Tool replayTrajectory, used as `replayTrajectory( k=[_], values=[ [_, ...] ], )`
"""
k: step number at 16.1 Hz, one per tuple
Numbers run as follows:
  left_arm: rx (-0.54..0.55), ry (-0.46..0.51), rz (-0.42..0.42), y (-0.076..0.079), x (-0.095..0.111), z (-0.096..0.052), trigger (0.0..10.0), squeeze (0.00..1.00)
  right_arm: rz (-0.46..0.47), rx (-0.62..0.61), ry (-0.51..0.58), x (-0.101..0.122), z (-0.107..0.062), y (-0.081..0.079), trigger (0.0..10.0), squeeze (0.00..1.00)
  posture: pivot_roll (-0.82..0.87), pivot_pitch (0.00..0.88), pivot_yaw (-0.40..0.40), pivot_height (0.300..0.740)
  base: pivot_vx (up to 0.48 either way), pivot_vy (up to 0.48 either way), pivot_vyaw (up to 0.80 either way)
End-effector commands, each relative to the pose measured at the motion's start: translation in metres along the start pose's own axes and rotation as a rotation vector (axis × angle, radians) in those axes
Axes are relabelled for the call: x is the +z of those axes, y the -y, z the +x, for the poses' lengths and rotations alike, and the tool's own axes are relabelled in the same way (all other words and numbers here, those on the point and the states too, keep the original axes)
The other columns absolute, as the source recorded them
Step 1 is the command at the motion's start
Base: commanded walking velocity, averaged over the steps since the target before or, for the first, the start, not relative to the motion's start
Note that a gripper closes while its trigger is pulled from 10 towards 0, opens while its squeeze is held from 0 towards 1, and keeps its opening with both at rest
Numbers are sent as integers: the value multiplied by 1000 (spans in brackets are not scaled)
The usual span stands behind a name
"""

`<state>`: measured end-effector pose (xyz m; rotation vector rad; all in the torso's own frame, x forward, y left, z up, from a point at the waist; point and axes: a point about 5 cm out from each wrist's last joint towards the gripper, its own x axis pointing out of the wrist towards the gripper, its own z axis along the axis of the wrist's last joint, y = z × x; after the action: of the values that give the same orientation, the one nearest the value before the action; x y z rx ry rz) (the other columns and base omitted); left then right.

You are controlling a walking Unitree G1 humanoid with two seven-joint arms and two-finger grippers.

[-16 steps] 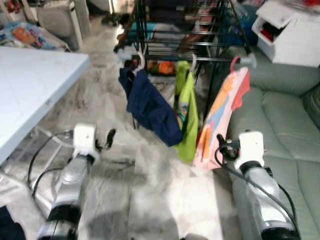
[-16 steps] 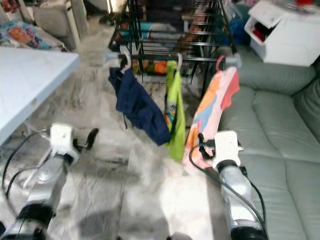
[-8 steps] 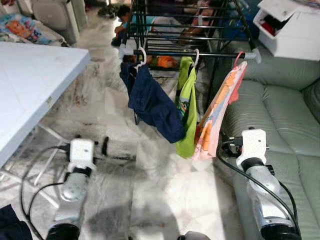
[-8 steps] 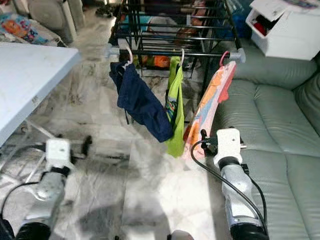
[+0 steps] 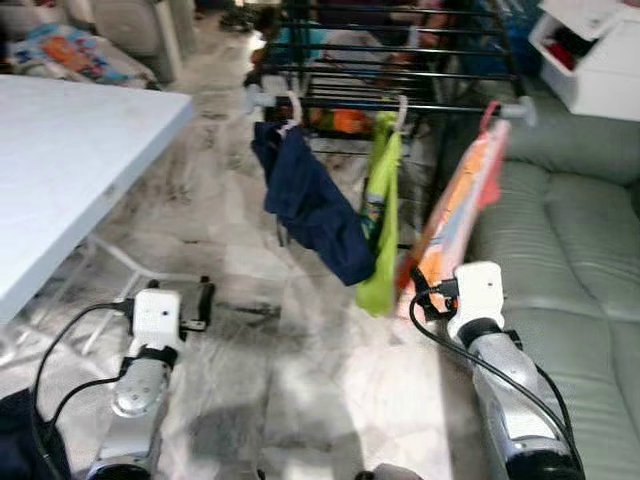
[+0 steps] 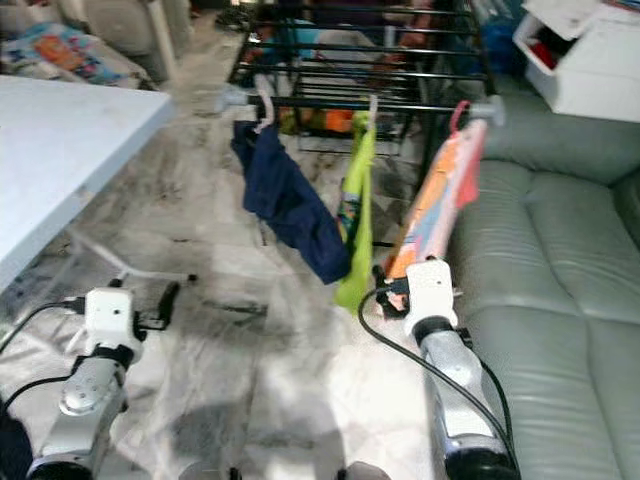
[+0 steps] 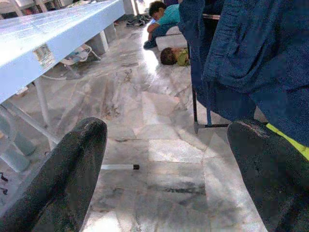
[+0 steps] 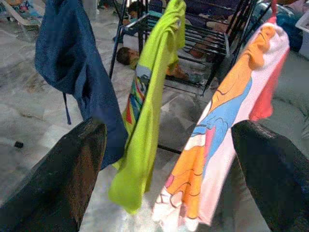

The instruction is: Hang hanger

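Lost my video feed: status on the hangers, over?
Both grippers open and empty, left gripper high over floor, right gripper facing the garments. Three hangers on the rack rail: navy shorts, green shirt, pink-orange shirt.

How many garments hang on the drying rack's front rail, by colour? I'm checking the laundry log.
Navy blue garment on a white hanger: 1
Lime green shirt on a white hanger: 1
Pink and orange printed shirt on a red hanger: 1
Total: 3, all on the black metal drying rack.
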<state>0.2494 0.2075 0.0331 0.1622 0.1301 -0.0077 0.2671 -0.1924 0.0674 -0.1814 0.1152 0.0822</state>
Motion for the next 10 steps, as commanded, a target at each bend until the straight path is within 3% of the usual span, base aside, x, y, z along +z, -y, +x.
replayTrajectory(
  k=[1, 3, 4, 6, 7, 10],
  values=[
    [-11, 19, 17, -3, 7, 4, 10000, 0, -14, -33, 20, 6, 4, 6, 10000, 0, -13, 0, 15, 740, 251, 409, 0],
    [-19, 21, 11, -1, 8, 6, 10000, 0, -42, -45, 24, 9, 5, 8, 10000, 0, -26, 0, 20, 740, 263, 403, 0],
    [-20, 21, 6, 0, 8, 6, 10000, 0, -107, -63, 32, 10, 6, 8, 10000, 0, -26, 0, 20, 740, 266, 401, 0],
    [-24, 23, 3, 2, 9, 6, 10000, 0, -59, -24, 18, 7, 5, 4, 10000, 0, -29, 0, 19, 740, 266, 401, 0],
    [-29, 25, 6, 3, 9, 6, 10000, 0, -43, -77, 5, 6, 4, 5, 10000, 0, -29, 0, 16, 740, 277, 390, 0],
    [-27, 24, 8, 4, 8, 5, 10000, 0, -98, -129, 1, 5, 3, 9, 10000, 0, -29, 0, 14, 740, 290, 382, 0]
  ],
)
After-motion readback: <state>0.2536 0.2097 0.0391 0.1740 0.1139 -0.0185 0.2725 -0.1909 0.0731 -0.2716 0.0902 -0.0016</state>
